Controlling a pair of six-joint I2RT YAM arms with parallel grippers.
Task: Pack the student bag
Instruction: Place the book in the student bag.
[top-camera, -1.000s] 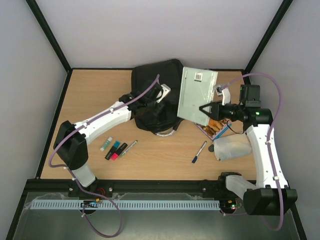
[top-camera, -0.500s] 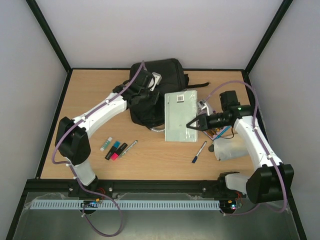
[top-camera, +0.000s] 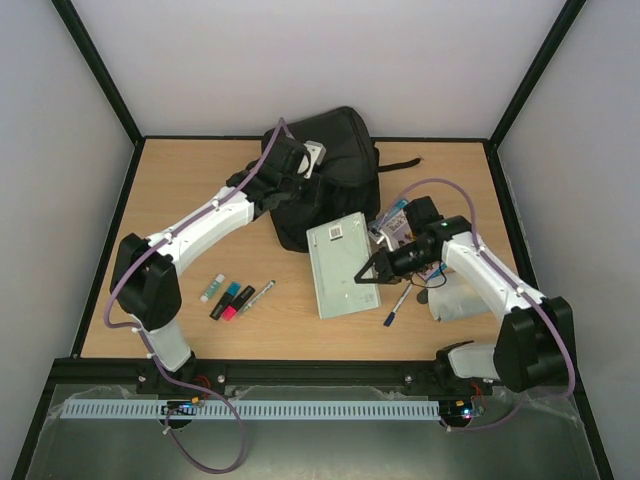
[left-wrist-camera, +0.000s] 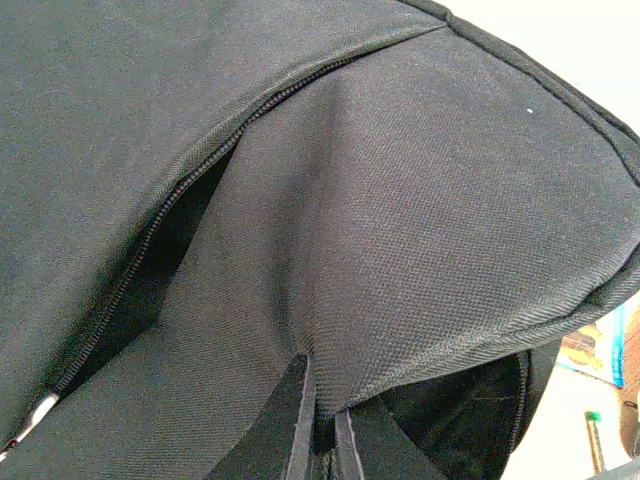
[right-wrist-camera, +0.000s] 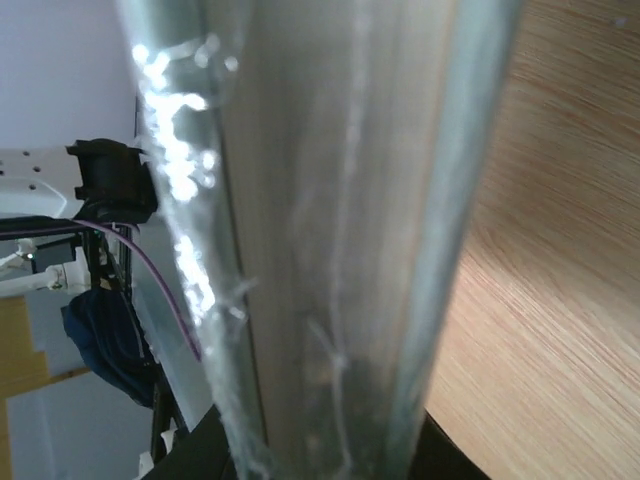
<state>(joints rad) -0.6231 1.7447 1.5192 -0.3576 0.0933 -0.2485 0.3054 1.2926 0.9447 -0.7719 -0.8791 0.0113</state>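
Black fabric takes up the far middle of the desk (top-camera: 170, 190). The student bag (top-camera: 340, 150) lies slumped there, with one strap (top-camera: 400, 166) trailing off to the right.

The left arm reaches in from the near left. The left end effector (left-wrist-camera: 322, 425) is clenched on a fold of the bag's cloth. In the wrist view its two dark fingers (left-wrist-camera: 285, 440) press together with fabric pinched up between them. A zip (left-wrist-camera: 200, 165) runs diagonally above the pinch and gapes open along its lower stretch, dark inside.

The right end effector (top-camera: 366, 275) grasps a flat pale-green pack (top-camera: 335, 262) by its right edge. The pack is wrapped in shiny clear film and has a white label toward its far end. It sits just near and right of the bag, its far corner close to the bag's near side. I cannot tell whether it rests on the wood or hangs clear. The right wrist view has the blurred pack edge down its middle, with wood grain showing to the right.

Near left on the desk are three stubby highlighters (top-camera: 230, 296) side by side, with a grey pen (top-camera: 260, 294) just right of them. A blue-capped pen (top-camera: 396, 306) lies beside the pack's near right corner. A white pouch (top-camera: 465, 298) sits on the right, partly under the right arm. A flat printed pouch (top-camera: 394, 222) lies just beyond the right wrist.
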